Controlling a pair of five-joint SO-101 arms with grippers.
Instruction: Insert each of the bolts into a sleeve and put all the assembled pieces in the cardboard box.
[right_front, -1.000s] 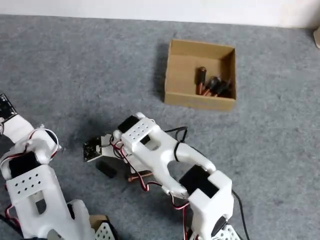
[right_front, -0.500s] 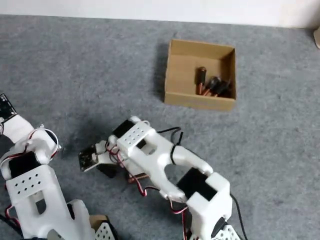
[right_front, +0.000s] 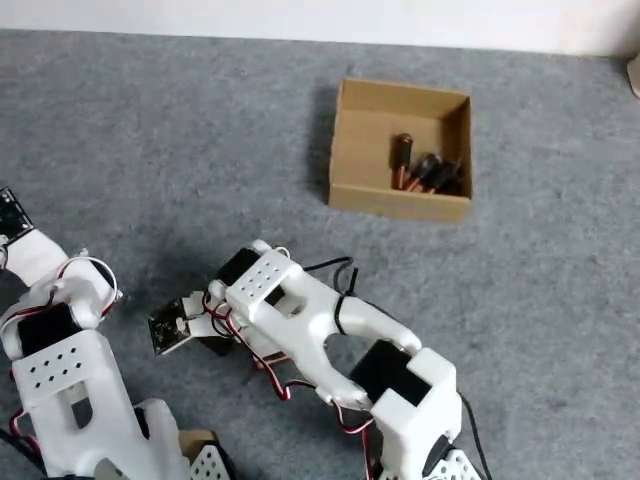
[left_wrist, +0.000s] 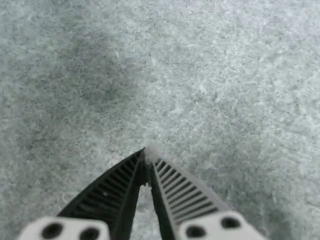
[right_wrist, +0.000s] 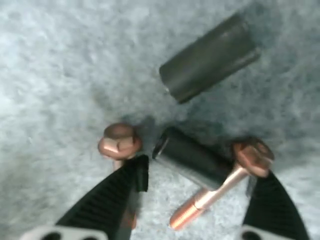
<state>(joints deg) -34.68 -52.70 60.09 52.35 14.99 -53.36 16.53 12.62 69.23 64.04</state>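
My right gripper (right_wrist: 198, 175) is open, low over the grey carpet. Between its fingers lie a black sleeve (right_wrist: 192, 160) and a copper bolt (right_wrist: 222, 182), side by side and touching. A second copper bolt (right_wrist: 119, 142) sits by the tip of one finger (right_wrist: 131, 186). Another dark sleeve (right_wrist: 210, 57) lies farther ahead, apart from them. In the high view the right arm (right_front: 300, 310) stretches toward the front left of the carpet. The cardboard box (right_front: 352, 150) stands at the back with assembled pieces (right_front: 425, 170) inside. My left gripper (left_wrist: 148, 156) is shut, empty, above bare carpet.
The left arm (right_front: 60, 370) rests at the front left corner, close to the right arm's wrist camera board (right_front: 170, 325). Open carpet (right_front: 180, 150) spreads between the arms and the box.
The right arm has swung left and toward the front, keeping its wrist low over the loose bolts and sleeves. The left arm has kept still.
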